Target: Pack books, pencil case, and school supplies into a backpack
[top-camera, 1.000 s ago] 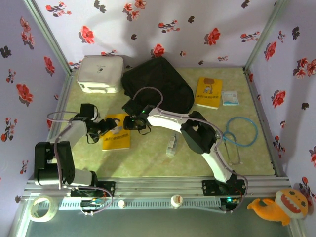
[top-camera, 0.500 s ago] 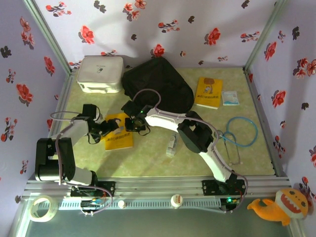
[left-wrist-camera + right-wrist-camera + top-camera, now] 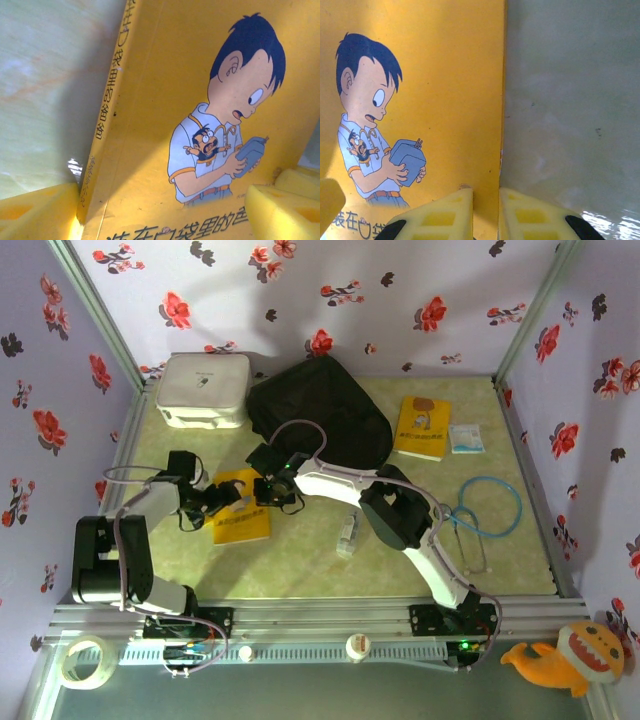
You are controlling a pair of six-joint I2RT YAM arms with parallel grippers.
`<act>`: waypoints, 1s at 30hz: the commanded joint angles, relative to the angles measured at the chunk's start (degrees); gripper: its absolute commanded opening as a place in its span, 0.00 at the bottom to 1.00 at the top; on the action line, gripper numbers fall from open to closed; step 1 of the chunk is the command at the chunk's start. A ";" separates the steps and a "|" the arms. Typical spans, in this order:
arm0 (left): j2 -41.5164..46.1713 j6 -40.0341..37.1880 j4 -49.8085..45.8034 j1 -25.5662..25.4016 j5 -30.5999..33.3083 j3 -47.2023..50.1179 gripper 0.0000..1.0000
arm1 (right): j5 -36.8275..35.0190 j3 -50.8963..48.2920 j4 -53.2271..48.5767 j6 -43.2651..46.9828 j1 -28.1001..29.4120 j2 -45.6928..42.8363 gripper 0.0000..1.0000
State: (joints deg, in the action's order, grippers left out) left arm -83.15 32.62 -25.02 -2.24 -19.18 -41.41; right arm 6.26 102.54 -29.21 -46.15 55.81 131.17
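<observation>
A yellow book (image 3: 238,518) with a cartoon boy on its cover (image 3: 200,100) lies on the green table, left of centre. My left gripper (image 3: 222,498) stands open at its left side, one yellow finger (image 3: 40,210) beside the spine and the other over the cover. My right gripper (image 3: 486,200) has its pads (image 3: 445,215) narrowly closed on the book's right edge (image 3: 501,125). The black backpack (image 3: 320,410) lies behind both grippers. A second yellow book (image 3: 423,427) lies at the back right.
A white rounded box (image 3: 203,388) stands at the back left. A small white-blue packet (image 3: 466,438) lies beside the second book, a blue cable loop (image 3: 487,505) at the right, and a small white tube (image 3: 347,535) at the centre front.
The right gripper's jaws have closed in on the book's edge. Both grippers have shifted slightly right with the book; the left one stays wide open.
</observation>
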 commanded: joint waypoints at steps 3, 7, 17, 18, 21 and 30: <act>5.46 1.78 -0.34 -1.13 -12.30 -1.30 0.78 | 0.88 -2.99 -1.24 -2.13 -0.85 1.98 0.15; 8.90 0.00 -4.85 -2.28 -13.19 -2.13 0.75 | 3.14 -3.93 2.07 -3.32 -0.89 1.71 0.14; 11.58 10.54 5.83 -3.21 -17.11 0.90 0.54 | 2.75 -5.40 2.79 -4.20 -1.29 1.47 0.14; 11.23 11.02 6.20 -3.29 -16.65 1.11 0.52 | 2.78 -5.44 2.83 -4.21 -1.30 1.41 0.14; 10.43 10.65 4.83 -3.47 -13.77 0.82 0.47 | 2.39 -6.10 3.11 -4.21 -1.48 0.89 0.14; 11.69 6.81 -1.40 -3.56 -7.54 -1.25 0.39 | 2.02 -7.44 4.06 -4.43 -1.60 -1.68 0.16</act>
State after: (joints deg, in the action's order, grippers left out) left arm -72.53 41.34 -23.83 -5.37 -28.71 -41.08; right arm 7.18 97.27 -22.11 -49.78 53.56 130.08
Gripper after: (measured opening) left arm 0.398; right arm 0.154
